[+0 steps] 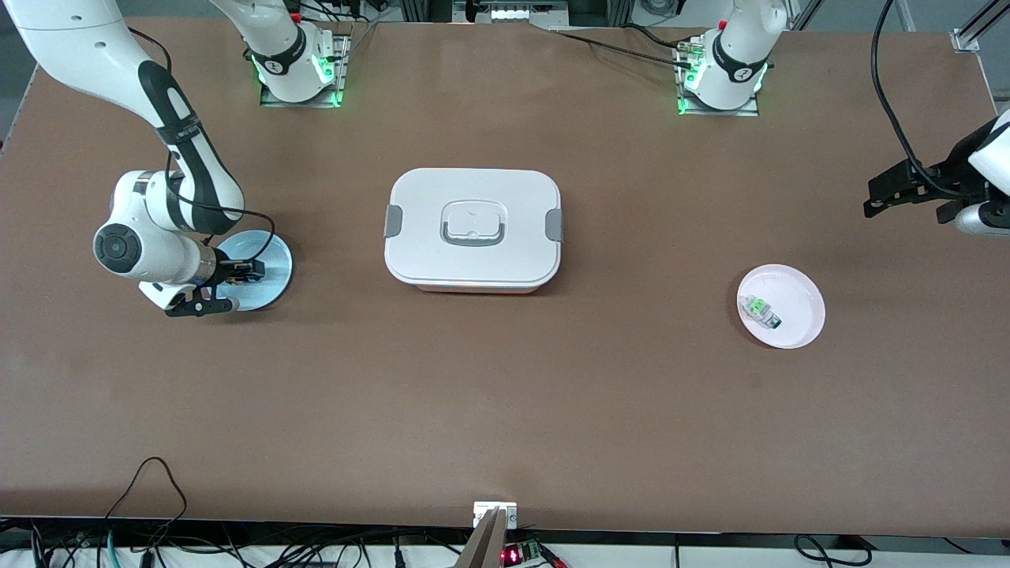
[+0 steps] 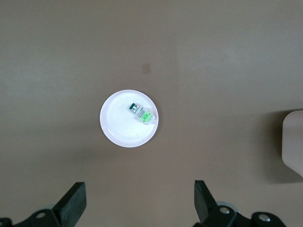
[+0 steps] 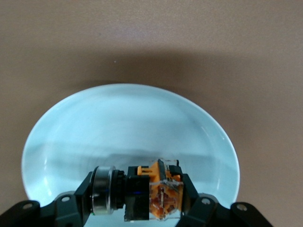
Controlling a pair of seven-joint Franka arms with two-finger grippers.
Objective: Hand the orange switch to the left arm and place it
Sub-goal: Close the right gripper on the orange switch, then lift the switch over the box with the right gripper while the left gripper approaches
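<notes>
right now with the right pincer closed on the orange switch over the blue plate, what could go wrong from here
1. The right pincer holds the orange switch by its ends low over the blue plate; it might slip or drag the plate on lifting.
2. The box sits between this plate and the pink plate, so a low straight carry could hit it.
3. The left pincer waits open, over the table at the left arm's end; a misaligned handover could drop the tiny switch.
</notes>
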